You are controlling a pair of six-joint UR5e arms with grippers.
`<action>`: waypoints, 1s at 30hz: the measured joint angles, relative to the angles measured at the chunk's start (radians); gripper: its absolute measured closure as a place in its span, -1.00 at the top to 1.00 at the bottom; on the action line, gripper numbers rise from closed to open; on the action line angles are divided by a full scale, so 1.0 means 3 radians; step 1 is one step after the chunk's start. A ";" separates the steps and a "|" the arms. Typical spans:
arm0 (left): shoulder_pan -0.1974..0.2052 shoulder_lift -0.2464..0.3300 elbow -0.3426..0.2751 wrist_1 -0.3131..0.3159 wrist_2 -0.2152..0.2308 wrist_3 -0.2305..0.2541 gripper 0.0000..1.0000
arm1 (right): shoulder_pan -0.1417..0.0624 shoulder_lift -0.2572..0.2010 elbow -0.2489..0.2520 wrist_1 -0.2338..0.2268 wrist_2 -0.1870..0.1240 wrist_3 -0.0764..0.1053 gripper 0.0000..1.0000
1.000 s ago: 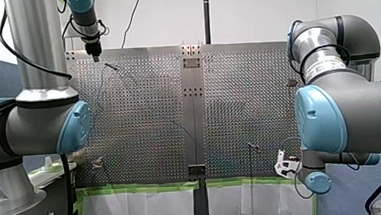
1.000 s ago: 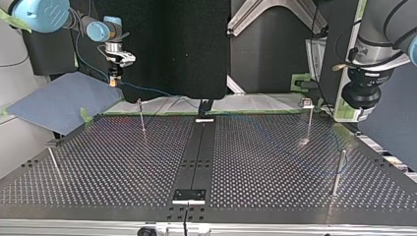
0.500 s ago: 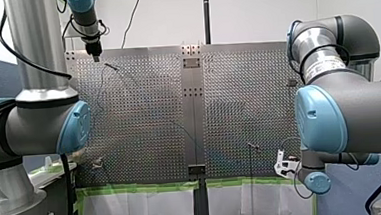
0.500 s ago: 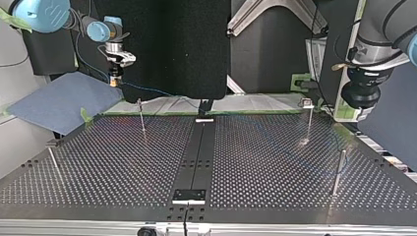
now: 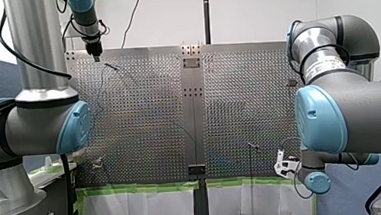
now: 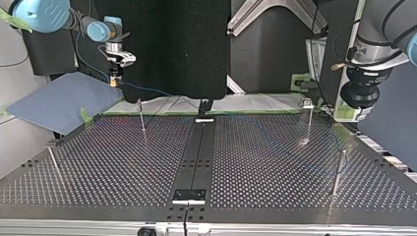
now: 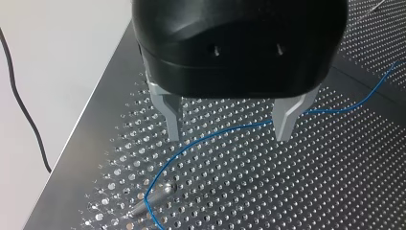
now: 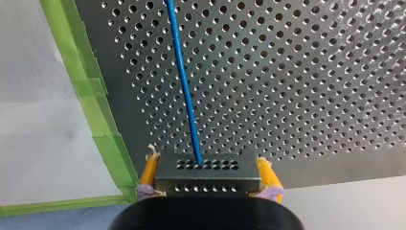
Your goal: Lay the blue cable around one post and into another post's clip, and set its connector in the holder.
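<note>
Blue cable (image 7: pixel 196 144), shown at the laying stage, with neither the clip nor the holder yet served (a judgement from how the line lies). At one end the connector (image 8: pixel 206 168) is clamped between the yellow pads (image 8: pixel 149 173) of the right gripper (image 8: pixel 208 178), and the cable is led straight out of it, ahead of the fingers, over the perforated table (image 8: pixel 311 72). At the other end the left gripper (image 7: pixel 229 136) is held above the table with its metal fingers spread apart and nothing between them. The cable is seen on the table beneath them, its long axis running nearly along the line that joins the two fingertips, then curving ahead to a post (image 7: pixel 155 195), which it crosses or touches (which of the two cannot be told). A turn of the wrist would probably be needed before that stretch could be pinched, and the left arm is judged the nearer to it. In the front view the left gripper is placed at eleven o'clock and the right at four o'clock, and the cable is reduced there to a faint dark line. The clamp on the connector is shown by the right wrist view alone.
</note>
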 joint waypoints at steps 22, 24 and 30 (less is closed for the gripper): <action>-0.0095 0.0007 -0.0305 0.0404 0.0406 -0.0061 0.86 | 0.0008 0.0000 0.0001 0.0008 -0.0008 -0.0012 -1.00; -0.0142 0.0009 -0.0368 0.0465 0.0469 -0.0096 0.86 | 0.0010 0.0000 0.0001 0.0011 -0.0009 -0.0016 -1.00; -0.0328 -0.0033 -0.0566 0.0663 0.0666 -0.0271 0.86 | 0.0026 0.0001 0.0000 0.0021 -0.0009 -0.0037 -1.00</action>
